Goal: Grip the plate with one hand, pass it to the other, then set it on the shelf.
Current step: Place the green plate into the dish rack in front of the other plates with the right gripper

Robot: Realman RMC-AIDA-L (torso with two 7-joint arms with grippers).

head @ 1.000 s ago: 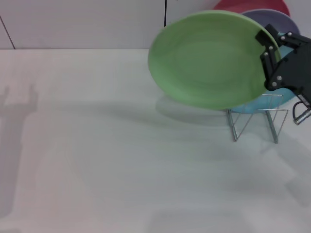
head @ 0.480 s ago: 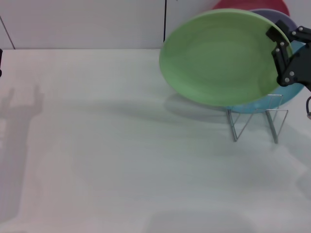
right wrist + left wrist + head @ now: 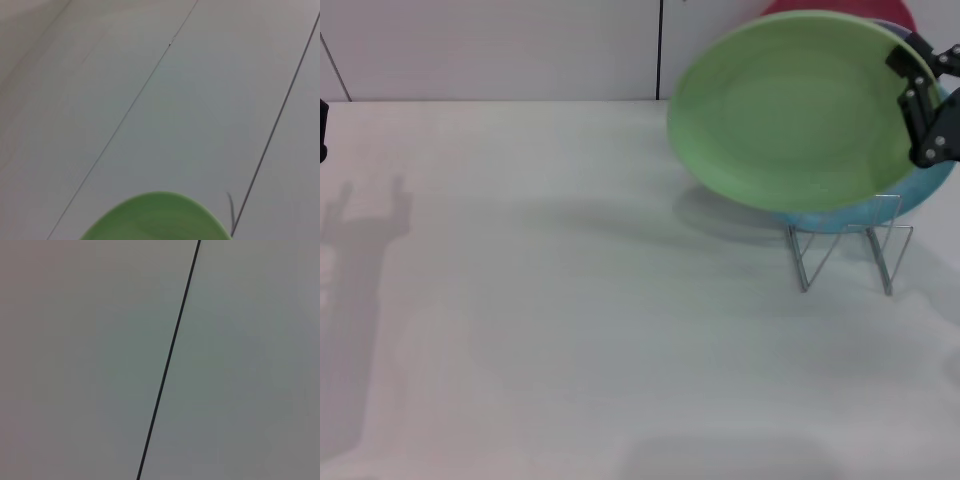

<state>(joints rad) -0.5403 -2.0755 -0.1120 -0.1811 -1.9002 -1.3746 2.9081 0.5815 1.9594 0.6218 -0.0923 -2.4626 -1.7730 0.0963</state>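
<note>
The light green plate (image 3: 790, 110) hangs in the air, tilted nearly upright, in front of and above the wire shelf (image 3: 845, 250) at the back right. My right gripper (image 3: 912, 72) is shut on the plate's right rim. The plate's rim also shows in the right wrist view (image 3: 155, 220). Only a black sliver of my left arm (image 3: 322, 130) shows at the left edge of the head view. The left wrist view shows only the wall.
A turquoise plate (image 3: 923, 195) stands in the shelf behind the green one. A red plate (image 3: 820, 8) and a sliver of a lavender plate (image 3: 902, 30) stand farther back. The white table (image 3: 570, 330) spreads to the left and front.
My right gripper has carried the green plate to the right, closer over the shelf. A sliver of the left arm has come into view at the left edge.
</note>
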